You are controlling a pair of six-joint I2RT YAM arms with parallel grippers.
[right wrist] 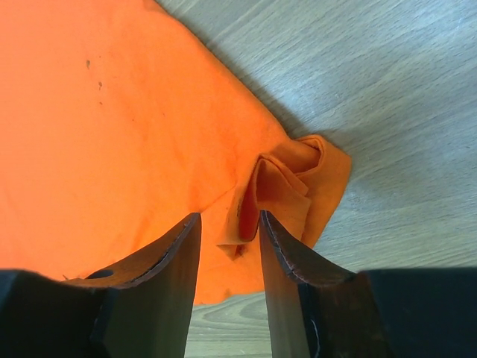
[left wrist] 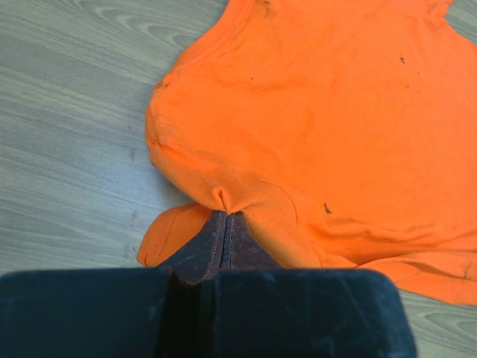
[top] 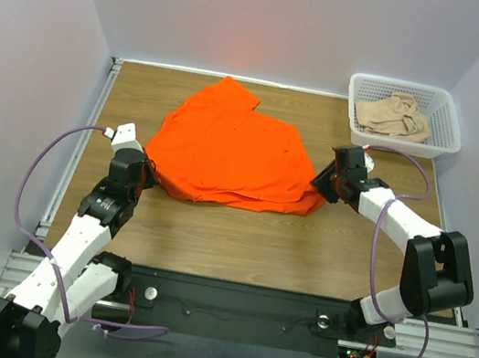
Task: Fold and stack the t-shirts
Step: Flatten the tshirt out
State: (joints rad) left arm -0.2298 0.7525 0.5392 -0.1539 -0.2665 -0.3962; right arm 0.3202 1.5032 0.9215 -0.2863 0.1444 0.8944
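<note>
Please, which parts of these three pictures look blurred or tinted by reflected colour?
Top external: sharp and evenly lit; the orange t-shirt throws a faint orange glow on the back wall. Left wrist: cloth sharp, the dark left gripper close to the lens looks soft. Right wrist: right gripper likewise dark, blurred.

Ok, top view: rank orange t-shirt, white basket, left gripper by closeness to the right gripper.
1. orange t-shirt, its corner at the right gripper.
2. white basket, beyond it in the far right corner.
3. left gripper, across the shirt on the left.
</note>
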